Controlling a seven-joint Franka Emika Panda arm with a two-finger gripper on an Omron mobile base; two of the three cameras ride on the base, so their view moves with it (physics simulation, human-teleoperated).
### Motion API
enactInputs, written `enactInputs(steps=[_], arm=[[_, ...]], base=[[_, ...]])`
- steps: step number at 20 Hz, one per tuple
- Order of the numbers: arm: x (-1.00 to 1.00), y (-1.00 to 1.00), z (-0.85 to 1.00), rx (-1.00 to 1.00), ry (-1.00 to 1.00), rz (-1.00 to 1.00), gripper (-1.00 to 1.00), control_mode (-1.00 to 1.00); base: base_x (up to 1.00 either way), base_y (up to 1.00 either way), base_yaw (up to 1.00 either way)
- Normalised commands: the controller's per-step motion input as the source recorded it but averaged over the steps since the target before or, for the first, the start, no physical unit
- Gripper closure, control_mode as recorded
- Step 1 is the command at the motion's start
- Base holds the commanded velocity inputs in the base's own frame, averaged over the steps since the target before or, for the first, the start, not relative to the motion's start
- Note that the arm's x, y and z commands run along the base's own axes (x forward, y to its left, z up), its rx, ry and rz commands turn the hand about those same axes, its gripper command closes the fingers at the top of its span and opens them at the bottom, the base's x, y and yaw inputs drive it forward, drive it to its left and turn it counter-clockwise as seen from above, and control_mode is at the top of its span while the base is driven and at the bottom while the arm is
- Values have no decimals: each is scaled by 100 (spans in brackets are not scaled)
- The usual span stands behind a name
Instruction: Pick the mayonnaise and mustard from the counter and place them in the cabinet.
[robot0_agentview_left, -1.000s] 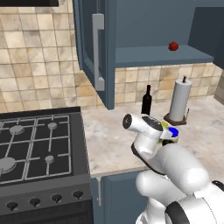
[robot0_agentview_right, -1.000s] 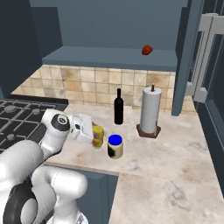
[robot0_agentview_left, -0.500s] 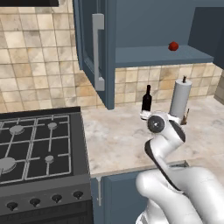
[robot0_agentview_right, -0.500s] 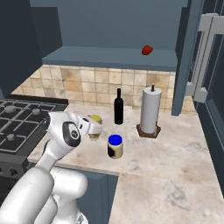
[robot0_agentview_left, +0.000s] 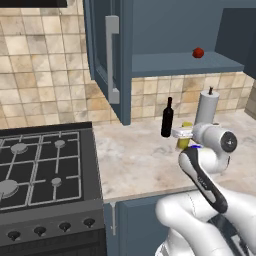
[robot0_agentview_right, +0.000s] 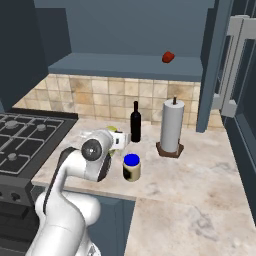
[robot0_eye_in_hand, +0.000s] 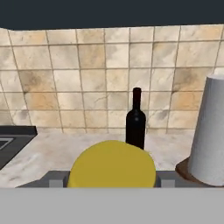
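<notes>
My gripper (robot0_eye_in_hand: 112, 181) is shut on the mustard (robot0_eye_in_hand: 112, 164), a yellow bottle whose rounded body sits between the fingers. In the base views the gripper (robot0_agentview_right: 118, 140) holds the mustard (robot0_agentview_right: 112, 131) just above the counter (robot0_agentview_right: 200, 175), in front of the wine bottle. The mayonnaise (robot0_agentview_right: 131, 167), a squat jar with a blue lid, stands on the counter beside my forearm. From the left, the arm hides all but its blue lid (robot0_agentview_left: 195, 146). The mustard (robot0_agentview_left: 185, 142) shows there behind the gripper (robot0_agentview_left: 181, 133). The cabinet (robot0_agentview_left: 185, 65) stands open above, with its door (robot0_agentview_left: 112, 60) swung out.
A dark wine bottle (robot0_agentview_right: 135, 122) and a paper towel roll (robot0_agentview_right: 171, 126) on a stand rise at the back of the counter. A small red ball (robot0_agentview_right: 168, 57) lies on the cabinet shelf. The black gas stove (robot0_agentview_left: 40, 170) is on the left. Another door (robot0_agentview_right: 235, 65) hangs open on the right.
The hand has swung round and risen, carrying the mustard up and back toward the wine bottle. The mayonnaise has stayed put.
</notes>
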Motion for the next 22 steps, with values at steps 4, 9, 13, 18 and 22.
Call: enactInputs(steps=[4,9,13,18,22], arm=[[-4,0,38,0,0,35,100,-100],[-5,0,50,0,1,26,100,-100],[-4,8,49,0,8,13,100,-100],[-8,18,40,-1,12,3,100,-100],[-12,12,28,-6,14,0,100,-100]], base=[[0,0,0],[0,0,0],[0,0,0],[0,0,0],[0,0,0]])
